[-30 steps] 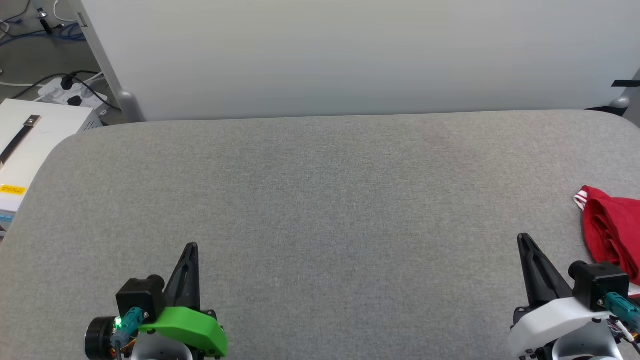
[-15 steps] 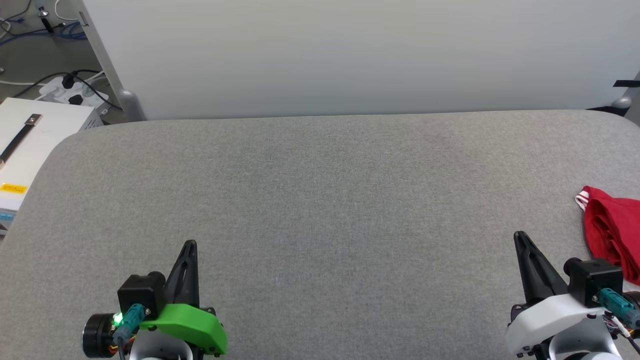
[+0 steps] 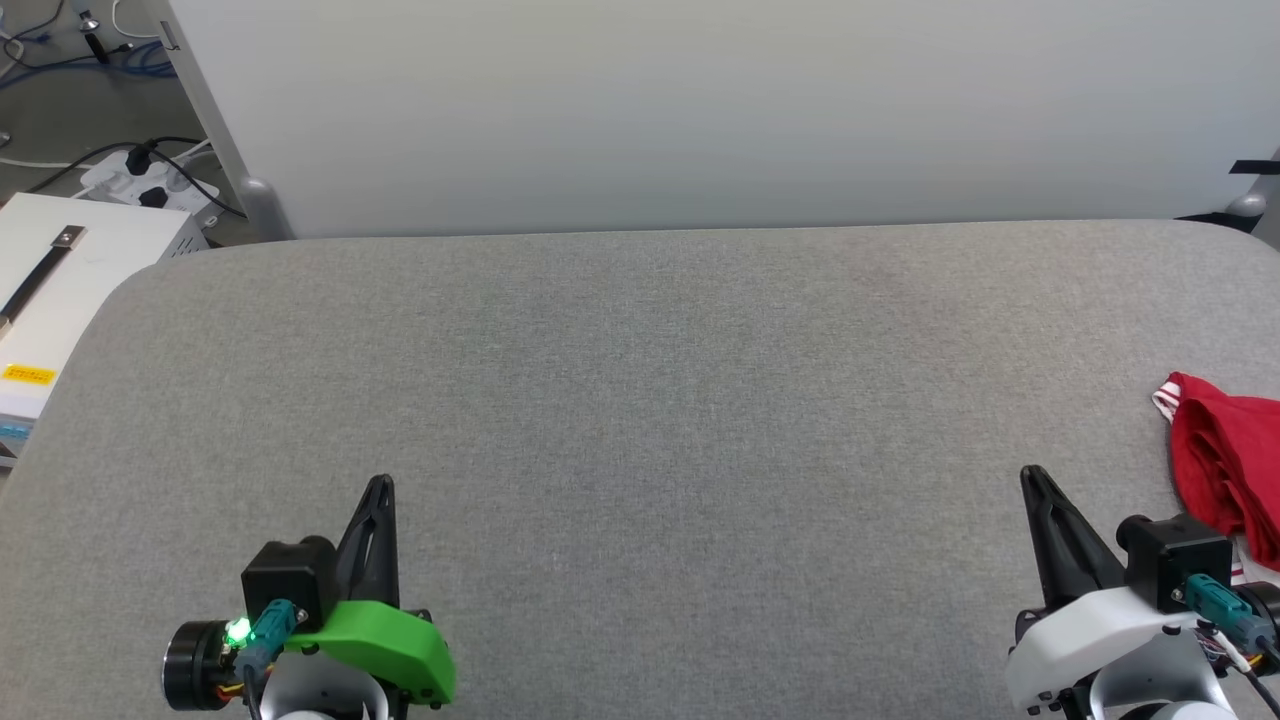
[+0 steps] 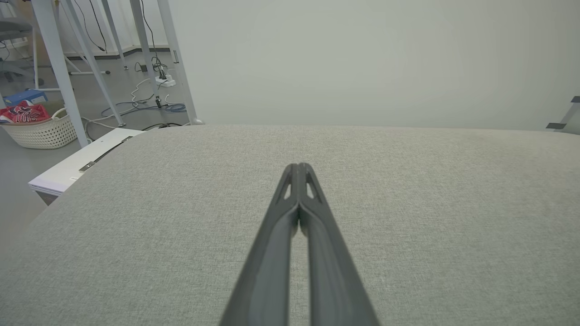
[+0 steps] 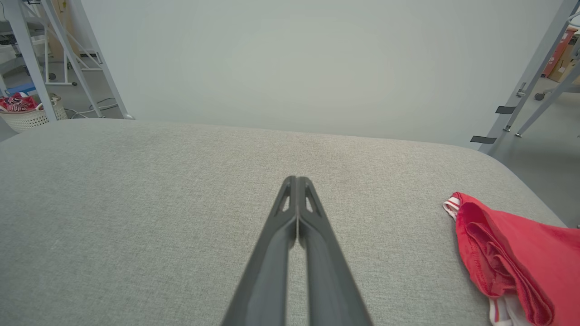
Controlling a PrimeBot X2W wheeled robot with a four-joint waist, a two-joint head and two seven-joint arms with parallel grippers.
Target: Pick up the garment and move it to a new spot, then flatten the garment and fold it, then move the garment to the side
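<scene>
The red garment (image 3: 1228, 460) lies bunched at the far right edge of the grey padded table (image 3: 640, 380), a strip of red-white striped trim at its upper corner; its numerals are hidden. In the right wrist view the garment (image 5: 512, 253) sits to the right of my fingers, apart from them. My right gripper (image 3: 1030, 478) is shut and empty, just left of the garment. At the lower left my left gripper (image 3: 380, 488) is also shut, with nothing in it, and its fingertips (image 4: 298, 170) hover over bare fabric.
A pale wall panel (image 3: 700, 110) stands behind the table. A white box (image 3: 60, 270) and a power strip with cables (image 3: 140, 180) sit off the table's left edge. A white basket with red cloth (image 4: 31, 127) stands on the floor beyond, among metal frame legs (image 5: 530, 72).
Both grippers have edged slightly: the right one a little leftward, the left one barely. The garment lies where it was.
</scene>
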